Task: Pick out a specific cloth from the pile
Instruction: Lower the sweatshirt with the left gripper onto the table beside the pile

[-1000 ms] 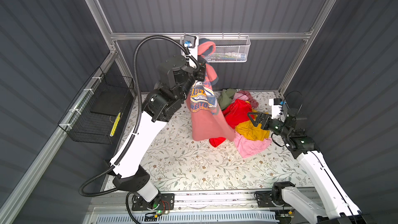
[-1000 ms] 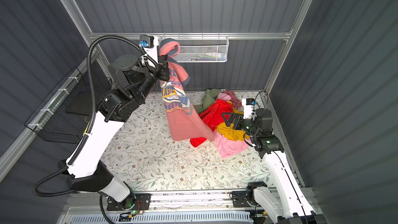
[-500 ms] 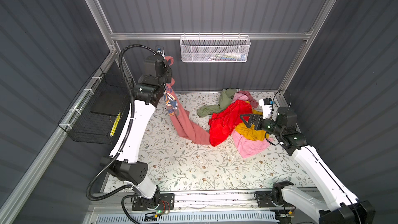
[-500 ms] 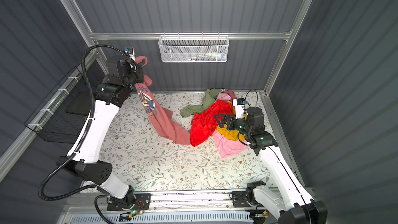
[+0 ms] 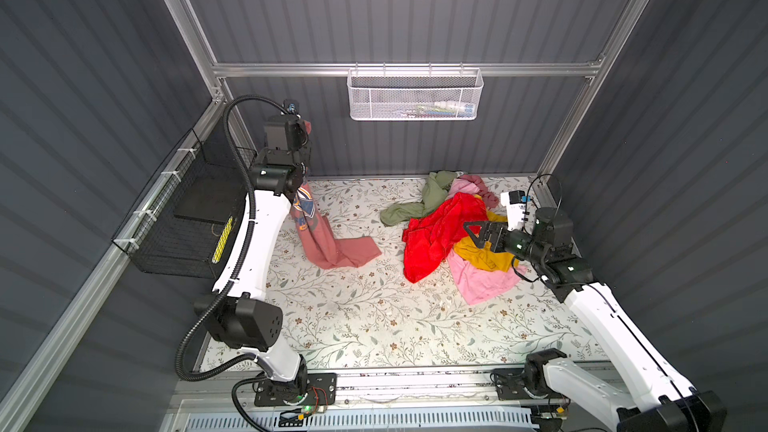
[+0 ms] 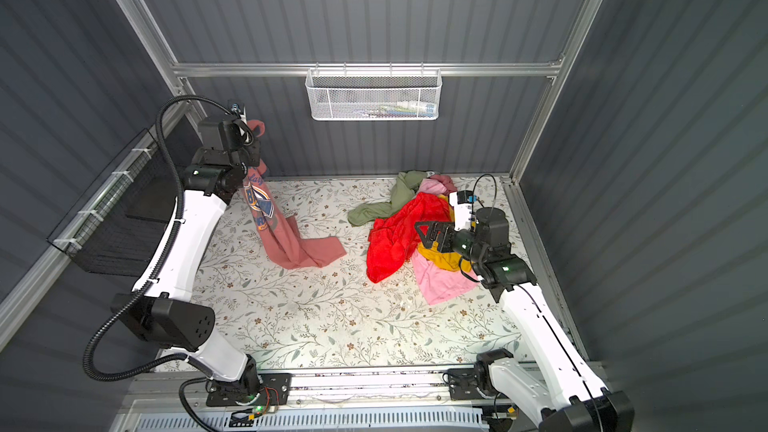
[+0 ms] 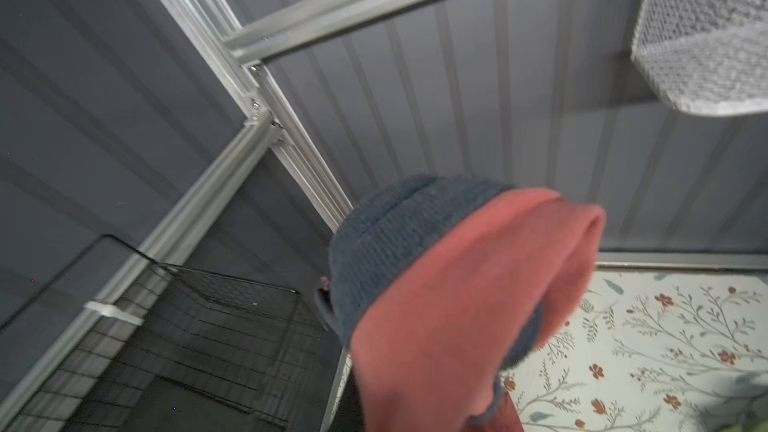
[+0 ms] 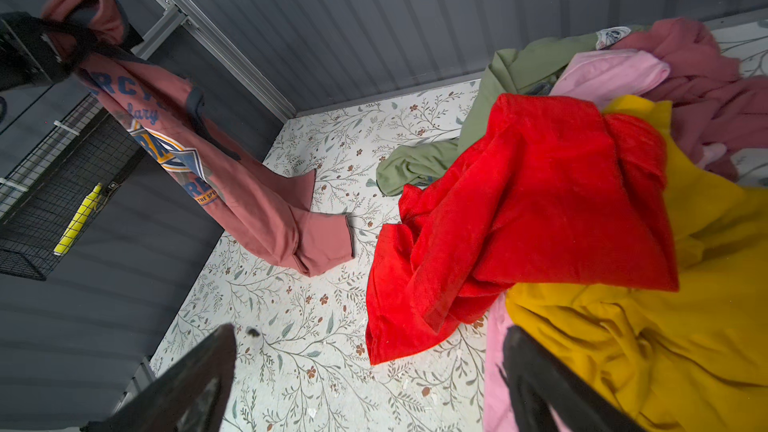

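Hanging from the left jaws, high near the far-left corner, is the cloth (image 5: 316,239), a salmon-pink T-shirt with blue-grey neck trim. The left jaws are clenched on its collar end (the wrist view there shows bunched pink fabric and ribbed trim). From that grip the shirt drapes down beside the left arm (image 5: 257,243) with its blue printed graphic facing out. Its lower end lies folded on the floral desk (image 5: 353,318), left of the pile (image 5: 449,222), close to it but not touching.

The pile sits at the far right of the desk. A bright red garment (image 5: 432,239) spreads over its left side, with an olive green one (image 5: 415,205) at the far left edge. A dusty rose one (image 5: 478,187) lies farthest back, a mustard yellow one (image 5: 482,257) on the right and a light pink one (image 5: 482,284) nearest.

The right jaws are spread wide and grasp nothing. They hang over the mustard and red garments, pointing left.

A black wire basket (image 5: 183,234) hangs on the left wall and a white mesh basket (image 5: 413,95) on the far wall.
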`<move>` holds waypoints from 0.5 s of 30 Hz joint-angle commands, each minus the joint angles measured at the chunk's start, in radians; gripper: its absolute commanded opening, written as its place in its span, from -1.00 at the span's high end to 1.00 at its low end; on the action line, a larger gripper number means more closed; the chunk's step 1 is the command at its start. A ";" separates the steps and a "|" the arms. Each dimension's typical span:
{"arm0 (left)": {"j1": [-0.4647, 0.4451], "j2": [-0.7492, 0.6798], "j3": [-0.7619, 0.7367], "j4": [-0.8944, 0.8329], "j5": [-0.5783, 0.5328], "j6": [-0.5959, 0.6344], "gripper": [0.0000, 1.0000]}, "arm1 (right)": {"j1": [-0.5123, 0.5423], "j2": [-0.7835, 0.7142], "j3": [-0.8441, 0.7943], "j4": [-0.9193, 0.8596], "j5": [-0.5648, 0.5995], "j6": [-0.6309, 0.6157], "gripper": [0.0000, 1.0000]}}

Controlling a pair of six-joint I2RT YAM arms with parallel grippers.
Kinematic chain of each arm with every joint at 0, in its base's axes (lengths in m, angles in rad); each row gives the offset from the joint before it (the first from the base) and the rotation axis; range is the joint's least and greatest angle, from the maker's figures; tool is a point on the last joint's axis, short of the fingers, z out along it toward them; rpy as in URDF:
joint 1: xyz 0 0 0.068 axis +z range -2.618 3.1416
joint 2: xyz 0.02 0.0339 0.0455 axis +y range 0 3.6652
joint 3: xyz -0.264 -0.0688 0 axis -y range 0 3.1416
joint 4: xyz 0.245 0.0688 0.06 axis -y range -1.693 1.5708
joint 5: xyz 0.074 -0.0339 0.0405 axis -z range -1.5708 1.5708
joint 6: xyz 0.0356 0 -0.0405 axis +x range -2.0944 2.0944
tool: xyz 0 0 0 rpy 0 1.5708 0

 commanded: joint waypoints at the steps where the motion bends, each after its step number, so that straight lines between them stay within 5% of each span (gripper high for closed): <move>1: -0.019 -0.056 -0.098 0.102 0.054 -0.010 1.00 | 0.005 0.006 0.031 -0.018 0.015 -0.021 -0.98; 8: -0.192 -0.053 -0.236 0.133 -0.031 -0.020 1.00 | 0.007 -0.013 0.026 -0.039 0.061 -0.017 -0.98; 15: -0.211 -0.101 -0.386 0.099 0.084 -0.315 1.00 | 0.011 -0.019 0.024 -0.043 0.069 -0.003 -0.96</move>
